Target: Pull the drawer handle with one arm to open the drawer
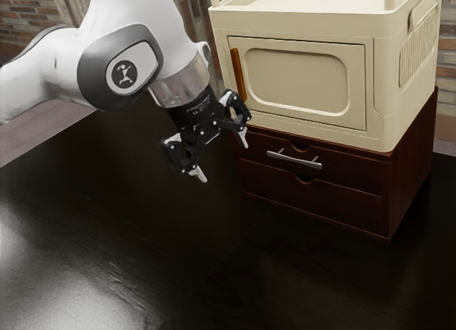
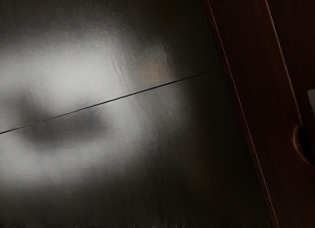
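The pincer (image 1: 222,157) is released, its two fingers spread with a broad gap between their tips. It hangs above the dark worktop (image 1: 142,223), to the exterior view's left of the silver drawer handle (image 1: 294,160) and apart from it. The handle runs across the upper drawer (image 1: 349,174) of the brown wooden unit (image 1: 410,169), both of its ends well inside the drawer's side edges. The bar stands off the front on short posts, leaving a narrow space behind it.

The upper drawer is closed, its front in line with the lower drawer (image 1: 313,200). A rounded notch cuts into the top edge of each front. A cream cabinet (image 1: 299,27) rests on the unit, its bottom front edge running just above the upper drawer; an amber handle (image 1: 239,74) stands upright along one side edge of its closed door (image 1: 299,80).

The worktop spreads out before the drawer fronts, giving them room to slide out. In the wrist view, a thin seam (image 2: 106,103) crosses it toward the unit's long lower edge.
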Tool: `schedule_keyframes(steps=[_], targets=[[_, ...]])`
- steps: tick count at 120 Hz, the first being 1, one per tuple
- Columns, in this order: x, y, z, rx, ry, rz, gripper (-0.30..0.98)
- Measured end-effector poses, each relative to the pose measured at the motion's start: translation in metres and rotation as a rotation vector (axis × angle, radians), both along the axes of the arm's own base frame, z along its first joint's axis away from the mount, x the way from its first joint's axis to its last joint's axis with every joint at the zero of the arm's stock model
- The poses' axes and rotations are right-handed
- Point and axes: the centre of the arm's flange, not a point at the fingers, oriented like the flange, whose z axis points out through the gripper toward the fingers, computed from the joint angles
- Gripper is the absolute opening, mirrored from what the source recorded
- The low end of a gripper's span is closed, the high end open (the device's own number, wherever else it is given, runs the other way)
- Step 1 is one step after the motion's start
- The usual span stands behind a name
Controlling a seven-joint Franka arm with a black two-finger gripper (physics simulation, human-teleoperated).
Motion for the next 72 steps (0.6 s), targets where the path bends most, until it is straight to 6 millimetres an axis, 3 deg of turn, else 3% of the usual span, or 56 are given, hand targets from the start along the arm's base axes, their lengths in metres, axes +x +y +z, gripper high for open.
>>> schedule_keyframes(steps=[49,61,72], targets=[[0.024,-0.049,-0.026,-0.042,-0.066,0.017,0.68],[0.029,-0.050,-0.029,-0.050,-0.080,0.033,0.67],[0.034,-0.038,-0.032,-0.055,-0.093,0.065,0.63]])
